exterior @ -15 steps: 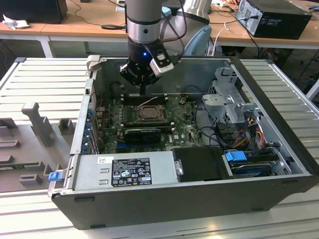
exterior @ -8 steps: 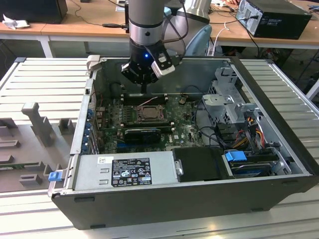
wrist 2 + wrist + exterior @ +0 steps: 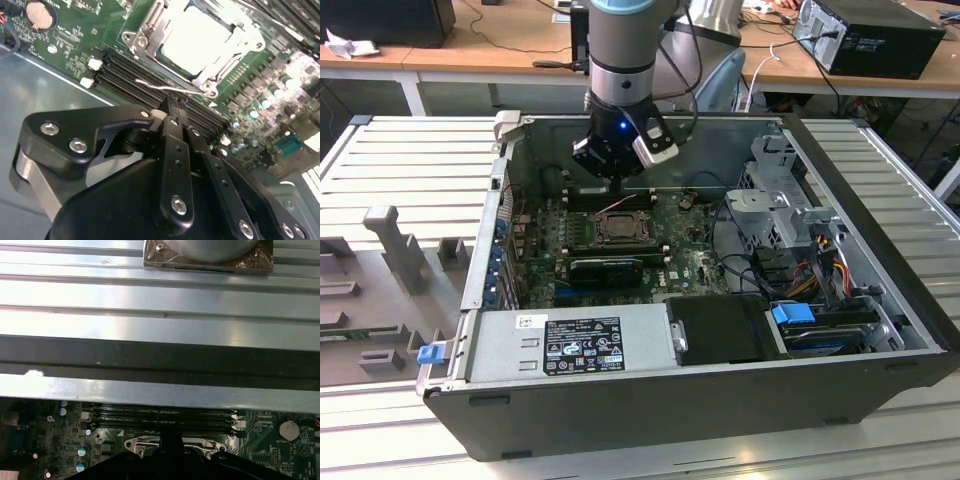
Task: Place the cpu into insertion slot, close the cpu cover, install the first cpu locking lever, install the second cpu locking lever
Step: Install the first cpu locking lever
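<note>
Under the cpu cover (image 3: 151, 27), cpu (image 3: 197, 37) flat

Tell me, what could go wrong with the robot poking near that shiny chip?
The gripper sits right by the thin wire locking lever; it might slip off or bend it. The long black slots lie just beside it, so a miss could scrape them. If the lever springs loose, the cpu cover may lift off the cpu.

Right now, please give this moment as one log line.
cpu: seated | cover: down | end effector: shut, tip by lever
</note>
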Controlling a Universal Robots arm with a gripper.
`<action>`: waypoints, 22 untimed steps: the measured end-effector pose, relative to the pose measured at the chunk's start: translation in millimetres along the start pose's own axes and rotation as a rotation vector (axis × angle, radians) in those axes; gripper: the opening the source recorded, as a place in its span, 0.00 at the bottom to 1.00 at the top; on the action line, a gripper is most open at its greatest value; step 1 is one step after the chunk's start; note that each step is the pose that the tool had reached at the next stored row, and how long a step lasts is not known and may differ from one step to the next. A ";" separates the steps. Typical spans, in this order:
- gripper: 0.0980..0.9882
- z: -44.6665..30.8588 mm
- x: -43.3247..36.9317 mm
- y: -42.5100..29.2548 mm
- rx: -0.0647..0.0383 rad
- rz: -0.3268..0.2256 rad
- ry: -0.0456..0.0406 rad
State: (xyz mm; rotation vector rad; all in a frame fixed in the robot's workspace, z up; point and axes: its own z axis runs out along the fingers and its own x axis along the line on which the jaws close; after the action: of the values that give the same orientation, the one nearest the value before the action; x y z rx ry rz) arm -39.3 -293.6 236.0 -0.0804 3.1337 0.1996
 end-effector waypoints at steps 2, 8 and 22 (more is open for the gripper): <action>0.01 6.0 -3.6 0.9 0.000 -0.003 0.0005; 0.01 13.1 -10.7 0.4 0.000 -0.007 0.0010; 0.01 29.2 -21.9 -2.0 0.001 -0.011 0.0015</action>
State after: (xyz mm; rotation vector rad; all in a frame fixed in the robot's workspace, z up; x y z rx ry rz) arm -17.4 -290.8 206.8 -0.0972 3.1341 0.1985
